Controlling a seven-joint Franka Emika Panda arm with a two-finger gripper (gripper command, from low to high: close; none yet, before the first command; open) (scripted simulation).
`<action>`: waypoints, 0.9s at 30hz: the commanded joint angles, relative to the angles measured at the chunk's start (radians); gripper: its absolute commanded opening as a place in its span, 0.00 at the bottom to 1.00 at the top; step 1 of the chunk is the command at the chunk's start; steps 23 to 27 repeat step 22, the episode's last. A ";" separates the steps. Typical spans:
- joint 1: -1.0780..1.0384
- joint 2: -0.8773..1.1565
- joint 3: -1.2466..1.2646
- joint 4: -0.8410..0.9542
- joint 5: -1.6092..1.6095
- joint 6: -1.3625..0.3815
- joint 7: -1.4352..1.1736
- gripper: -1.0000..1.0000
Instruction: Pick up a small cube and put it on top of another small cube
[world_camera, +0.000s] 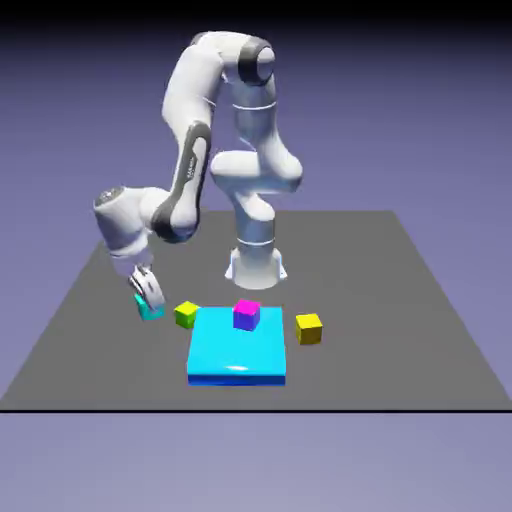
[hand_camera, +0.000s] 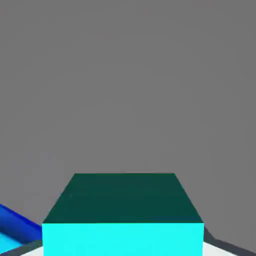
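A small cyan cube (world_camera: 150, 309) sits on the grey table toward the exterior view's left, and my gripper (world_camera: 150, 296) is shut on it from above. In the hand view the cyan cube (hand_camera: 123, 220) fills the bottom middle between the fingers, which it mostly hides. Other small cubes lie nearby: a yellow-green cube (world_camera: 186, 314) just right of the held one, a magenta cube (world_camera: 246, 315) on top of the big cyan block (world_camera: 237, 350), and a yellow cube (world_camera: 309, 328) further right.
The big flat cyan block rests at the table's middle front; its blue edge (hand_camera: 15, 225) shows at the hand view's lower left. The robot base (world_camera: 256, 262) stands behind it.
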 joint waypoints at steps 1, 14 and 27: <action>-0.006 -0.036 0.031 -0.019 -0.020 -0.014 0.011 0.00; 0.111 -0.321 0.316 -0.223 -0.184 -0.057 0.093 0.00; 0.115 -0.262 0.316 -0.242 -0.177 0.021 0.087 1.00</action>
